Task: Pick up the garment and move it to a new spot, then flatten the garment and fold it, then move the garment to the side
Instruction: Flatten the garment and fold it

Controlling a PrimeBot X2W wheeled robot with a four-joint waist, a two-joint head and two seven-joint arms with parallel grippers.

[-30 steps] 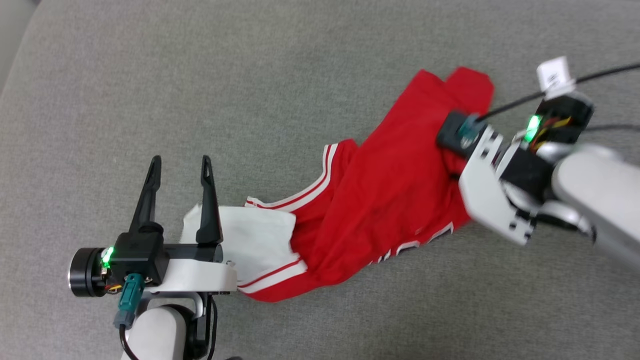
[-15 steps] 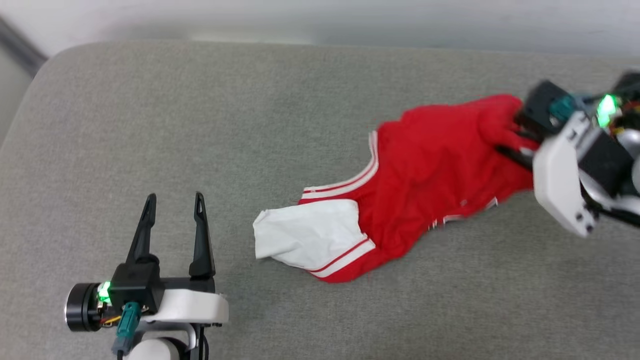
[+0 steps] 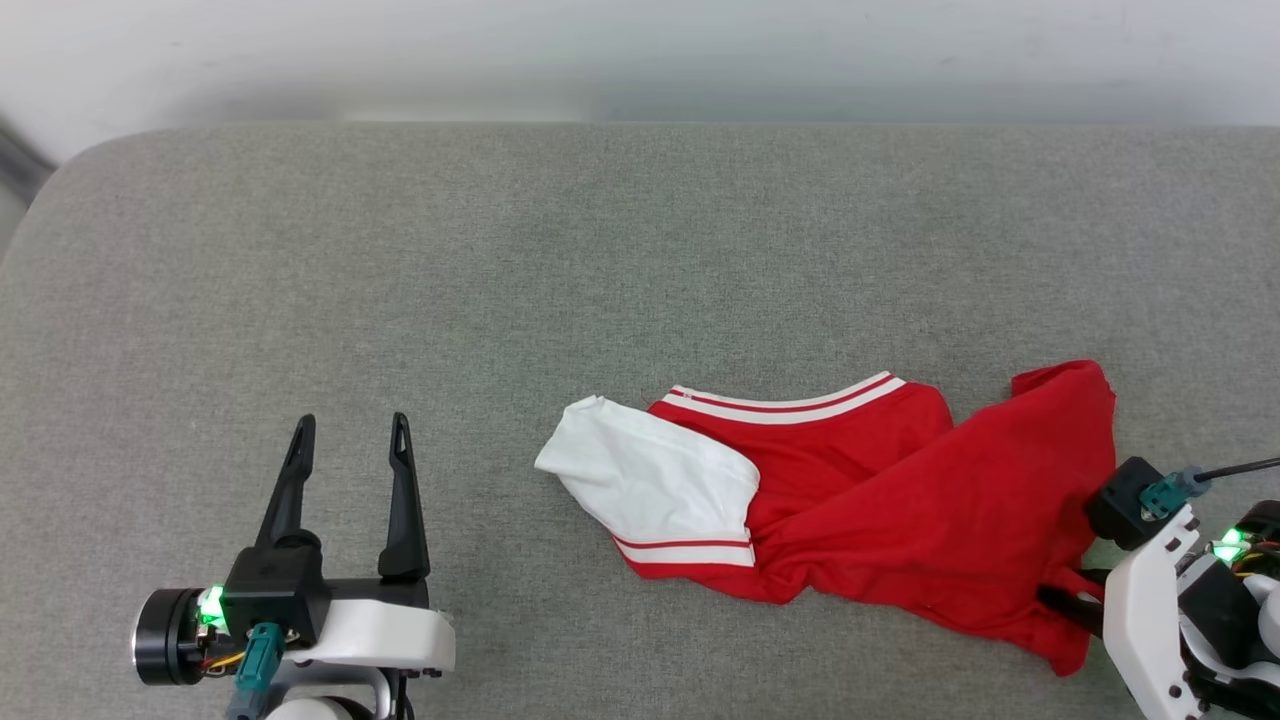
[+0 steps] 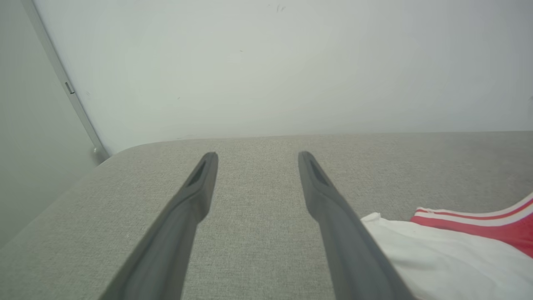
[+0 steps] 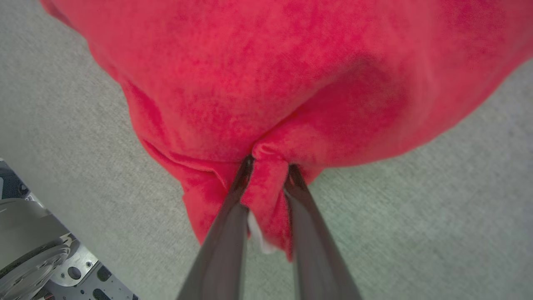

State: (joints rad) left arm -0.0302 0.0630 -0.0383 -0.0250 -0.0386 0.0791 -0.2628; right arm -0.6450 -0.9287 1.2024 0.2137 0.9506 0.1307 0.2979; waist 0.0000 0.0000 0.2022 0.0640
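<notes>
right gripper point(image 5: 270, 166) is pinched on a bunched fold of the garment point(image 5: 266, 83). its two dark fingers are drawn close together with red cloth squeezed between them, and a sliver of white shows lower in the gap. in the head view this gripper point(image 3: 1058, 600) sits at the near right of the grey upholstered surface point(image 3: 600, 250), its fingers running under the right end of the garment point(image 3: 900, 500).

the red jersey lies crumpled across the near right part of the surface, stretched left to right. its white sleeve point(image 3: 660, 480) is the leftmost part, about midway across the surface. the striped trim point(image 3: 790, 400) curves along the side facing the far edge. the red body is folded over itself and rumpled, with a raised corner at its far right.

left gripper point(image 3: 352, 420) hovers at the near left with its fingers spread wide and nothing between them, pointing toward the far edge and well apart from the sleeve. in the left wrist view the same gripper point(image 4: 258, 156) frames bare grey fabric, with the sleeve point(image 4: 437, 258) just past its right finger.

bare surface spreads over the whole far half up to the far edge, where a pale wall point(image 3: 640, 50) rises directly behind it. the far left corner point(image 3: 70, 160) is rounded. the left half around the left gripper is bare cloth too. the right and near edges cannot be made out in the head view.
</notes>
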